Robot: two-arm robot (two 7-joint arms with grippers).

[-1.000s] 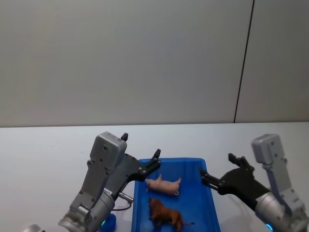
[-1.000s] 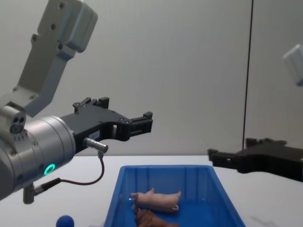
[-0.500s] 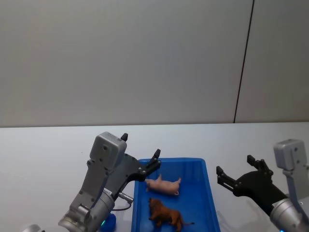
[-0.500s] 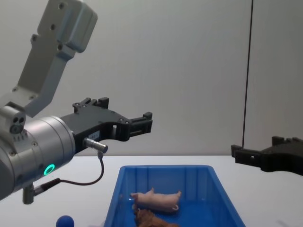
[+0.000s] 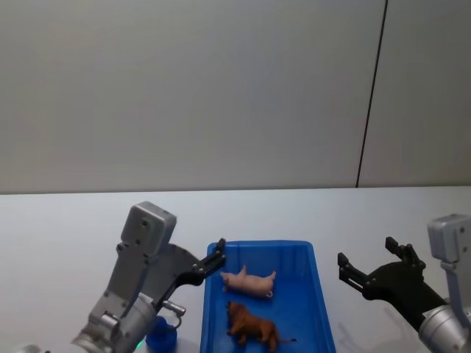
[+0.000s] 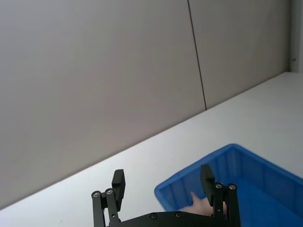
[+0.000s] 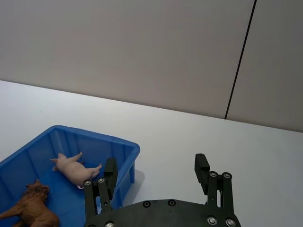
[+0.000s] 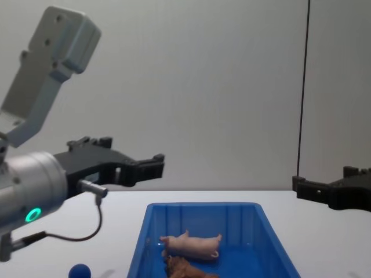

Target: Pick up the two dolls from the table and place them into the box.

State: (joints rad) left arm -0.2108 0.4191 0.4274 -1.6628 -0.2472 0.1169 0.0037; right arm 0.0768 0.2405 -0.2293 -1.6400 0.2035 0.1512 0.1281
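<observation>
Head view: the pink doll (image 5: pixel 250 282) and the brown doll (image 5: pixel 252 327) lie inside the box (image 5: pixel 318 294), the pink one farther back (the two apart). The left gripper (image 5: pixel 215 256) hovers at the box's left rim. The right gripper (image 5: pixel 366 255) hangs over the table (image 5: pixel 66 228), right of the box.
Wrist views: both grippers' fingers are spread wide, nothing held.
Chest view: the left gripper sits above the box rim, the right one to the right of the box.
</observation>
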